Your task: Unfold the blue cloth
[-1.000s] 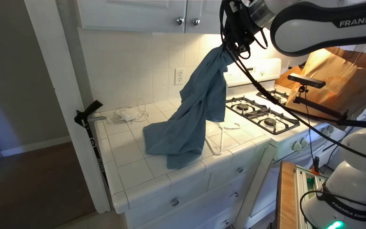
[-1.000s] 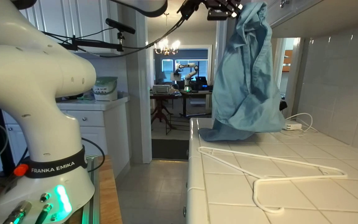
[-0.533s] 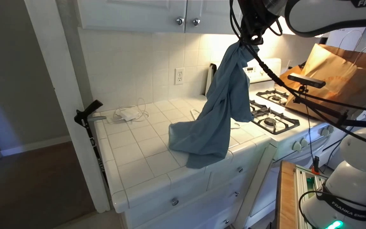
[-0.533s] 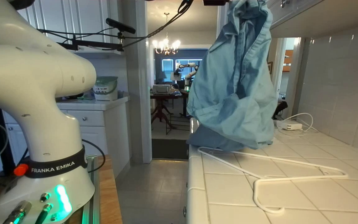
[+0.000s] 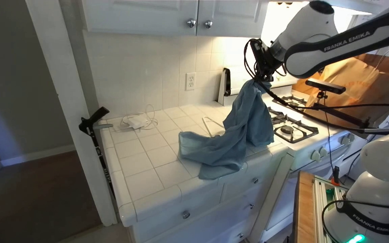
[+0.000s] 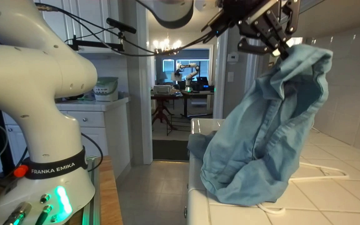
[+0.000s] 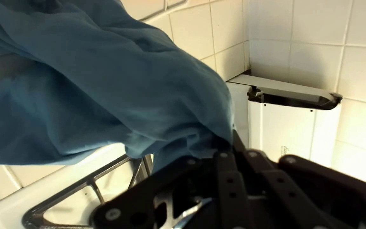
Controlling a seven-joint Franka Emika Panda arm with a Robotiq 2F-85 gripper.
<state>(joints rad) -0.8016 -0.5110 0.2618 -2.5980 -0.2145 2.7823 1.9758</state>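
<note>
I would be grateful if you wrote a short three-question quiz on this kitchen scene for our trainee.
1. True or false: The gripper holds the blue cloth near its top while the lower part rests on the tiled counter.
2. Multiple choice: What lies on the counter, partly hidden by the cloth? A) a plate; B) a white hanger; C) a spoon.
3. Short answer: Does the unfolding look finished, and why?

Key: 1. True. 2. B. 3. No: the cloth hangs in folds, bunched at the gripper.
</note>
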